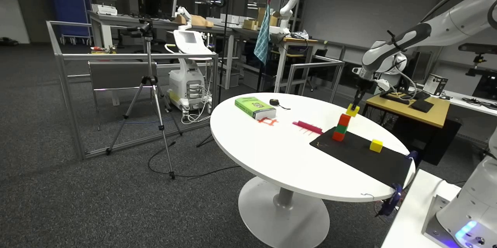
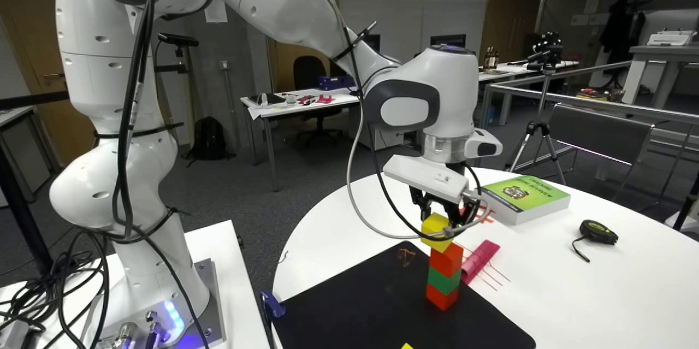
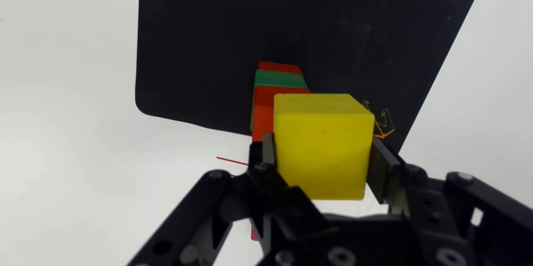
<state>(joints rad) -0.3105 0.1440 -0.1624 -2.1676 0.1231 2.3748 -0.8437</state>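
While grasping a yellow cube (image 3: 322, 153) between the fingers (image 3: 382, 168), hangs just above a 3-block stack (image 2: 443, 281) on the black mat (image 2: 371, 305), offset right in the wrist view; hard to tell whether touching. Could well topple that stack if lowered off-centre.

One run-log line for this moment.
gripper: holding yellow cube; below: red-green-red cube stack on black mat, contact unclear; rest: second yellow cube, green book

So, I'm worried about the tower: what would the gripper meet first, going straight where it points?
Likely the top red block, met by the yellow block in the gripper; depth and alignment are unclear.
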